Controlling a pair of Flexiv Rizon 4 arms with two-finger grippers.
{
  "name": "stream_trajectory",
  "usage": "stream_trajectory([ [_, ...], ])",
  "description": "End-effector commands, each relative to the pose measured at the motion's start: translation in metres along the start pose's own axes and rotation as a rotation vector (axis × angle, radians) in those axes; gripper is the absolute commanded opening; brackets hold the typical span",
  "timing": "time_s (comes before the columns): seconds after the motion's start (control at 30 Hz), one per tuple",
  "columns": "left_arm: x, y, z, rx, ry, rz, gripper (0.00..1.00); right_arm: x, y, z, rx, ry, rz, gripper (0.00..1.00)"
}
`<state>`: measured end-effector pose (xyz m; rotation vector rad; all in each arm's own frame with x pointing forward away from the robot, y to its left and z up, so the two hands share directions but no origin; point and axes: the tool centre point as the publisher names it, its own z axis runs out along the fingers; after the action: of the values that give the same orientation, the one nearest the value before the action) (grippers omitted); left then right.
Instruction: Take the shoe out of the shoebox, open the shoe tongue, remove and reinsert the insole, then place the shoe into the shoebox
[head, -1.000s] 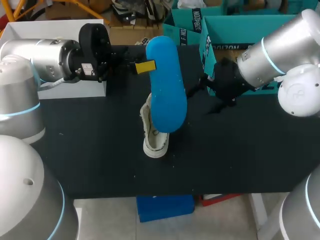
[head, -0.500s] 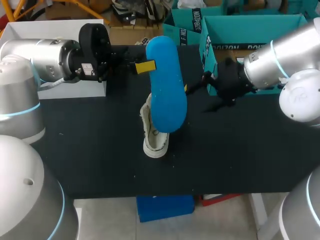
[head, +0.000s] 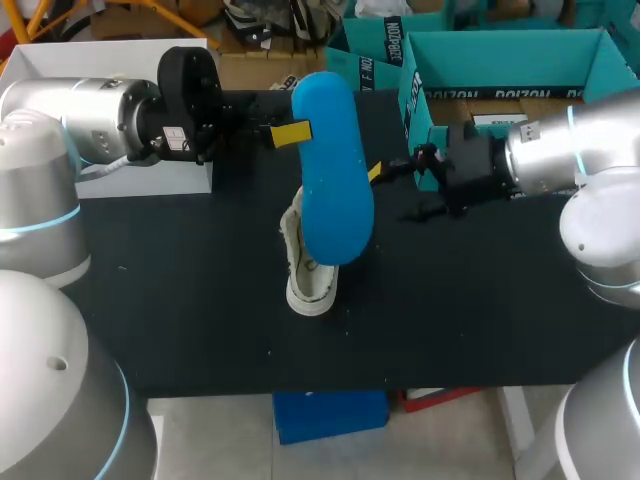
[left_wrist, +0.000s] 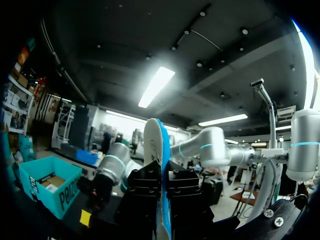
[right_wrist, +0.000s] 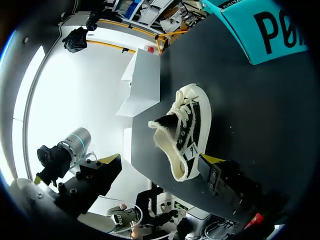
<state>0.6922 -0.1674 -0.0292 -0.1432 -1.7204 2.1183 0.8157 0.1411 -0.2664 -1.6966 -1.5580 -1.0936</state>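
Overhead, the blue insole (head: 332, 180) hides most of the shoe (head: 305, 275) on the black table (head: 180, 300). The right wrist view shows the shoe whole, laces and opening in sight, just ahead of the right gripper (right_wrist: 161, 160), which is spread wide and empty. The left wrist view shows the left gripper (left_wrist: 161, 187) pinching the insole edge-on. The teal shoebox (head: 500, 60) stands far right.

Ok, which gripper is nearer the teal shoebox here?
Right. The right gripper is open just off the left front corner of the teal shoebox. The left gripper is farther off, on the far side of the blue insole it is shut on.
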Motion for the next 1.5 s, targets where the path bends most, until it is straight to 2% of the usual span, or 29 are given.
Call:
stream_trajectory([
  [0.03,0.001,0.001,0.001,0.000,-0.003,0.002,0.00,-0.001,-0.004,0.004,-0.016,0.195,0.007,1.00],
  [0.13,0.001,0.001,0.001,0.000,-0.003,0.002,0.00,0.002,-0.004,0.005,-0.018,0.250,0.010,1.00],
  [0.3,0.001,0.001,0.001,0.000,-0.003,0.002,0.00,0.004,-0.003,0.006,-0.022,0.260,0.010,1.00],
  [0.47,0.001,0.001,0.001,0.000,-0.003,0.002,0.00,0.007,0.000,0.004,-0.028,0.400,0.017,1.00],
  [1.03,0.001,0.001,0.001,0.000,-0.003,0.002,0.00,0.016,0.002,0.000,-0.051,0.366,-0.025,1.00],
  [1.07,0.000,0.000,0.001,-0.016,-0.013,0.070,0.00,0.016,0.002,0.000,-0.051,0.366,-0.025,1.00],
  [1.27,0.000,0.002,0.001,-0.286,-0.040,0.618,0.00,0.016,0.002,0.000,-0.051,0.366,-0.025,1.00],
  [1.43,-0.002,0.011,-0.006,-0.395,-0.037,0.910,0.00,0.016,0.002,0.000,-0.051,0.366,-0.025,1.00],
  [1.5,-0.003,0.017,-0.009,-0.467,-0.067,1.047,0.00,0.016,0.002,0.000,-0.051,0.366,-0.025,1.00],
])
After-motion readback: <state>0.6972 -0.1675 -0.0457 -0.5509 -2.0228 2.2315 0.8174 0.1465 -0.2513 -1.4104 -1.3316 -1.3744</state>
